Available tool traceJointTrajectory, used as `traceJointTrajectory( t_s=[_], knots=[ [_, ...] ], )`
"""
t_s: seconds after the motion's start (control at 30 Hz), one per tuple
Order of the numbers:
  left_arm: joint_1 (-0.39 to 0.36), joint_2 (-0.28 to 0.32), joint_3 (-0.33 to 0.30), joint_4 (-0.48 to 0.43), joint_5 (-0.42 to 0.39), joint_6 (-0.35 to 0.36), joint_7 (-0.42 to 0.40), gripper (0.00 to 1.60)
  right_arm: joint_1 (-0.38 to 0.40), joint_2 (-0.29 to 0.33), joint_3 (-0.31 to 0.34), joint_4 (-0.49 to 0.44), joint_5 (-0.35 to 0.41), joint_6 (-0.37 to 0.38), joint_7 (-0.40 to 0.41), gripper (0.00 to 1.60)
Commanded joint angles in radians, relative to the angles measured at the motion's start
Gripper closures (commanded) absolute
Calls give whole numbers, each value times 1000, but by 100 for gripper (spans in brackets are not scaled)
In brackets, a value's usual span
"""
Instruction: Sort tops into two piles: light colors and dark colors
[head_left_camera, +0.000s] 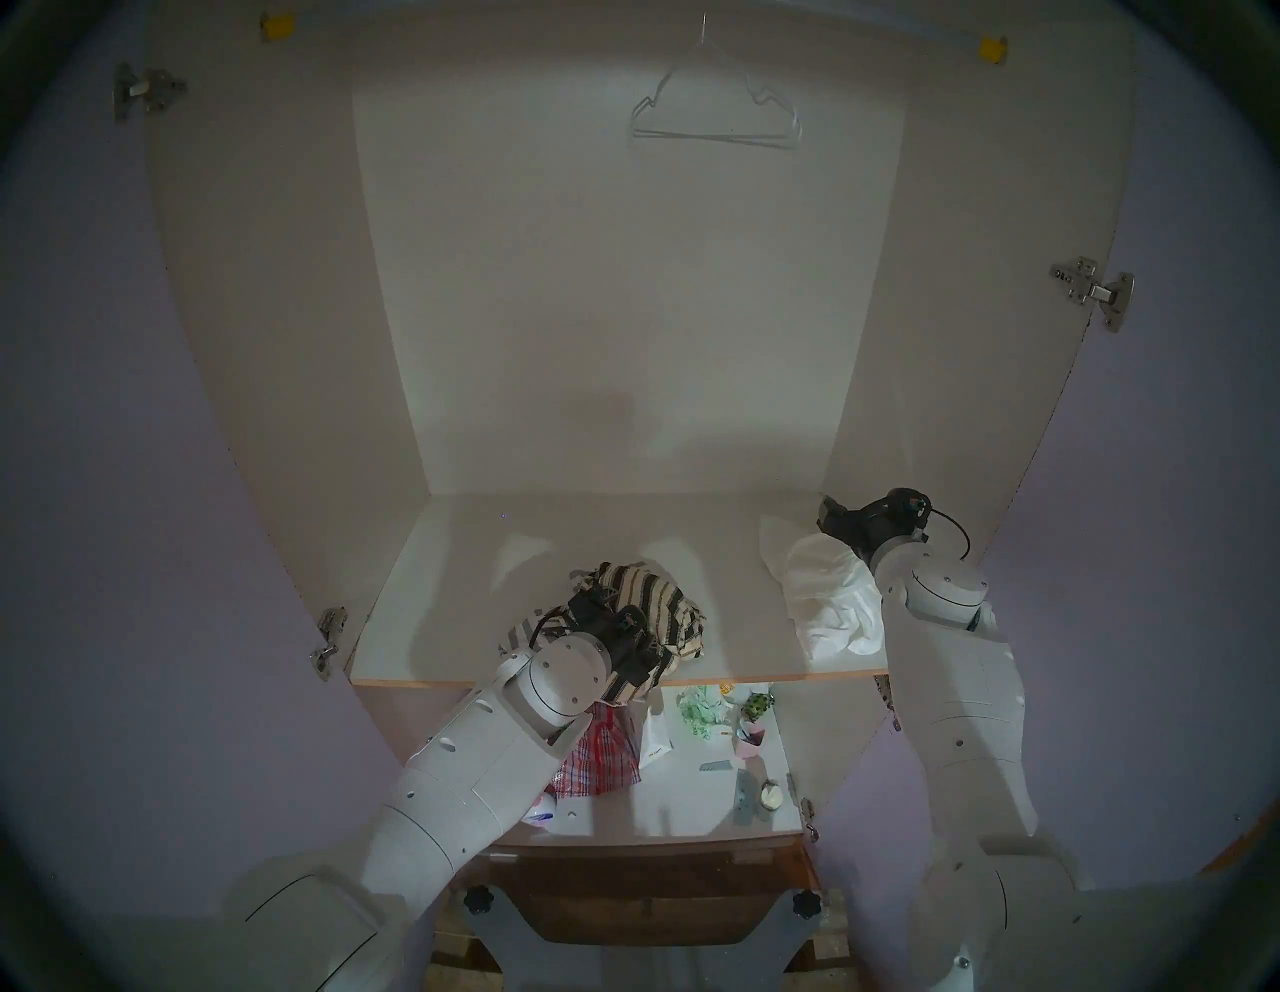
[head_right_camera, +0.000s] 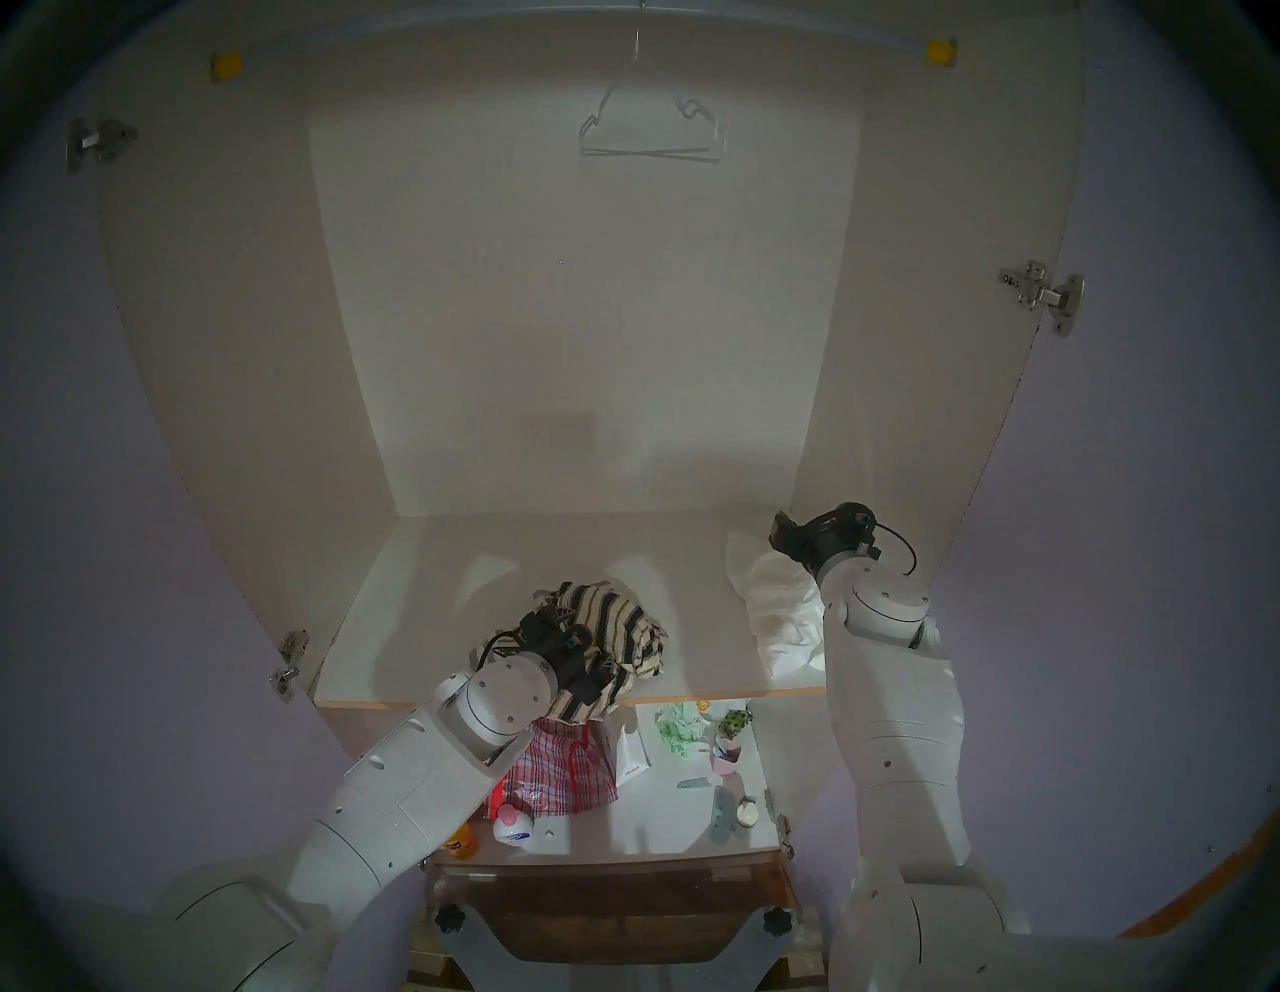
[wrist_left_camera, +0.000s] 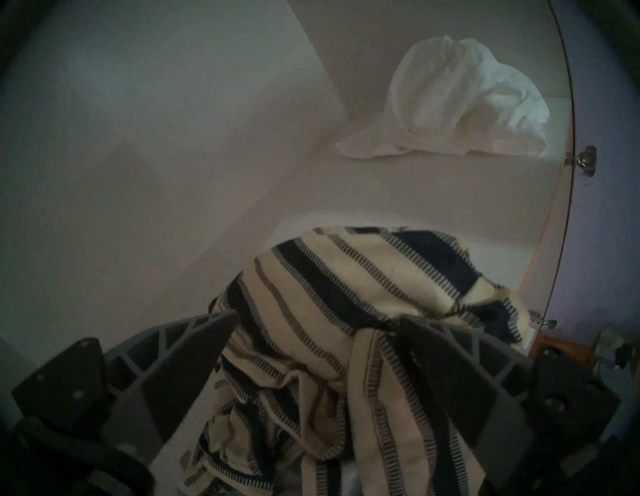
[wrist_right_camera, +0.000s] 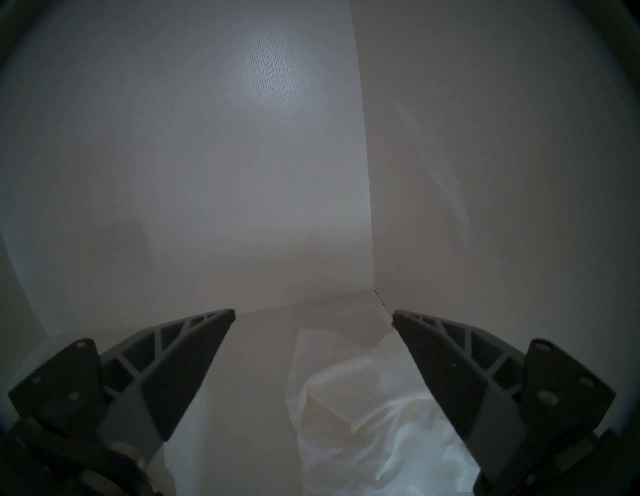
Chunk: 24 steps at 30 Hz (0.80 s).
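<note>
An open white wardrobe (head_left_camera: 623, 312) is filling the view, its doors (head_left_camera: 1177, 485) standing wide on metal hinges (head_left_camera: 1094, 291). A wire hanger (head_left_camera: 717, 114) is hanging from the rail (head_left_camera: 554, 24). Dim light is falling on the shelf (head_left_camera: 485, 589); lilac walls (head_left_camera: 104, 485) are flanking both sides.

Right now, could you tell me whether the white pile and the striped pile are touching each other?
Apart. The head view shows bare shelf between the striped pile and the white pile; the left wrist view shows the same gap.
</note>
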<state>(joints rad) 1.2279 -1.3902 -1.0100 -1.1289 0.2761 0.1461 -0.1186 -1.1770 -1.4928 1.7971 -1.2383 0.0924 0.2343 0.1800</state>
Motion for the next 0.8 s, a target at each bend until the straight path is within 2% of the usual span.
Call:
traceJointTrajectory(
  t_s=[0.0, 0.17, 0.47, 0.57, 0.6, 0.63, 0.67, 0.77],
  knots=[
    [-39, -16, 4, -9, -14, -11, -39, 0, 24, 3, -2, -24, 1, -9, 3, 0],
    [-57, -13, 22, 18, -3, 19, -65, 0, 24, 2, -2, -24, 1, -9, 3, 0],
    [-101, 10, 62, 61, 22, 29, -123, 0, 24, 2, -1, -24, 0, -9, 4, 0],
    [-94, 3, 51, 66, 13, 11, -89, 0, 24, 2, -1, -24, 0, -9, 4, 0],
    [-93, -1, 47, 66, 14, 6, -72, 95, 24, 2, -1, -24, 0, -9, 4, 0],
    [-87, -13, 31, 68, 6, -10, -37, 95, 24, 2, -1, -24, 0, -9, 4, 0],
    [-87, -16, 27, 70, 8, -25, -15, 160, 25, 2, 0, -24, 0, -9, 4, 0],
    [-78, -31, -5, 57, -1, -63, 53, 160, 25, 1, 0, -23, -1, -8, 4, 0]
  ],
)
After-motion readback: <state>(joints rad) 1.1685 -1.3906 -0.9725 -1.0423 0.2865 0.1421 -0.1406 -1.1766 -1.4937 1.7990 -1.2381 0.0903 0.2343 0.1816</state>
